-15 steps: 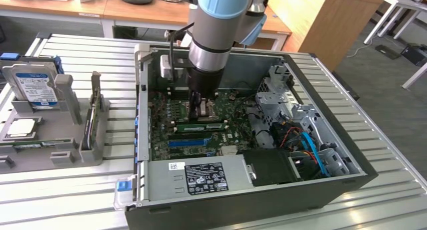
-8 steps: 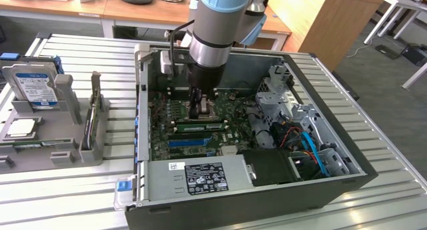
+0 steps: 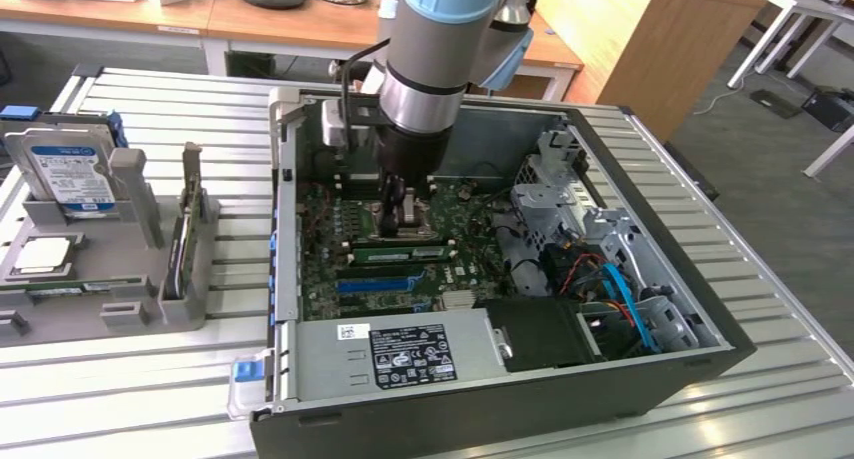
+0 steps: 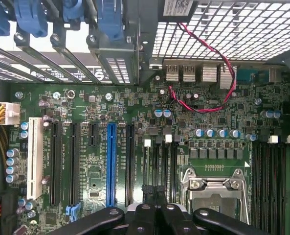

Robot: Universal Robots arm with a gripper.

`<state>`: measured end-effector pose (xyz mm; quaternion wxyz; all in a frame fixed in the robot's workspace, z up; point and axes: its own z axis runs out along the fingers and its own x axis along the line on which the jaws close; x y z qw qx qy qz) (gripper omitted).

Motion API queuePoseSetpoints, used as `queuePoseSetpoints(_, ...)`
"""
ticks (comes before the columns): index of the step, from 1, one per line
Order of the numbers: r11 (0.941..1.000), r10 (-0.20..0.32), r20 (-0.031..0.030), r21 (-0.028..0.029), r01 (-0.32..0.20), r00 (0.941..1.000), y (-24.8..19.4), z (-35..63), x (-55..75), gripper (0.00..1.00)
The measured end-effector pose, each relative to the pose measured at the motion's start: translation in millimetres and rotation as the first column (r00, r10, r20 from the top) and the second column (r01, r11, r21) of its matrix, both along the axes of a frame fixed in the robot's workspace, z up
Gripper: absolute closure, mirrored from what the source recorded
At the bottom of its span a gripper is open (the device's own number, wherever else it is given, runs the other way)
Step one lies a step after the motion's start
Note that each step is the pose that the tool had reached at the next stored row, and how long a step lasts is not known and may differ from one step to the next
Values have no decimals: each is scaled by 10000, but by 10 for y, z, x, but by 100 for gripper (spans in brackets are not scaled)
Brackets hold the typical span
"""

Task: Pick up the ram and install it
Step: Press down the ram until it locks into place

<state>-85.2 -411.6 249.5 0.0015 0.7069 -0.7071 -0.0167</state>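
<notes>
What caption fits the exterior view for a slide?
Shut gripper lowered inside the open computer case, just above the motherboard.

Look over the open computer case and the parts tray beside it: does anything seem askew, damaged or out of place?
Nothing stands out. The motherboard lies flat inside the case, a red-and-black cable loops over it, and the shut claw hangs just above the board.

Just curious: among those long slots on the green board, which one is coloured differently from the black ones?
The blue slot; beside it are black slots and one white slot.
</notes>
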Motion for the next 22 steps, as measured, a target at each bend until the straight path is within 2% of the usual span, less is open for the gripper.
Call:
queuePoseSetpoints(17, 10000, -2, -16, 2, 2, 10000, -2, -1, 361, 89)
queuePoseSetpoints(22, 10000, -2, -15, 2, 2, 10000, -2, -1, 371, 89)
